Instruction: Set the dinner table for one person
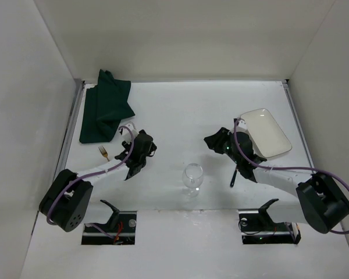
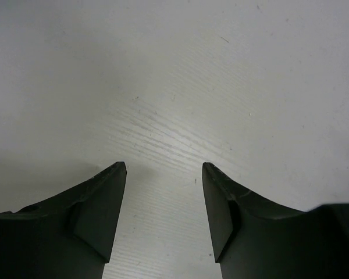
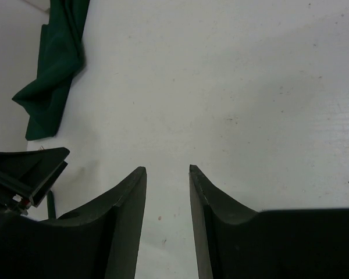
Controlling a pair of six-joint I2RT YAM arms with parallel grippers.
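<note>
Taking the wine glass [image 1: 192,177] as ref: it's standing upright on the dinner table [image 1: 180,110], the big white surface, close to the near edge and approx mid-width.

The left fingers [image 1: 146,145] are hanging to the glass's left and a bit farther back, well apart from it. In the L wrist view the left fingers [image 2: 107,192] are standing spread w/ a clear gap. Nothing is sitting btwn them, and only the white surface is showing beyond.

The right fingers [image 1: 212,141] are hanging just beyond the glass, slightly to its right, and are pointing toward the left side. In the R wrist view the right fingers [image 3: 131,197] are also parted, w/ a narrower gap, and are gripping nothing.

A gold fork [image 1: 104,153] is lying well left of the glass, past the L arm. A dark green cloth [image 1: 104,107] is lying bunched farther back and left of the glass, just beyond the fork, along the left rail [image 1: 72,125]. The cloth is also showing at the top left of the R wrist view.

A white rectangular plate [image 1: 266,132] is resting right of the glass and farther back, w/ the R arm's cable [image 1: 238,139] passing just outside its near-left corner.
</note>
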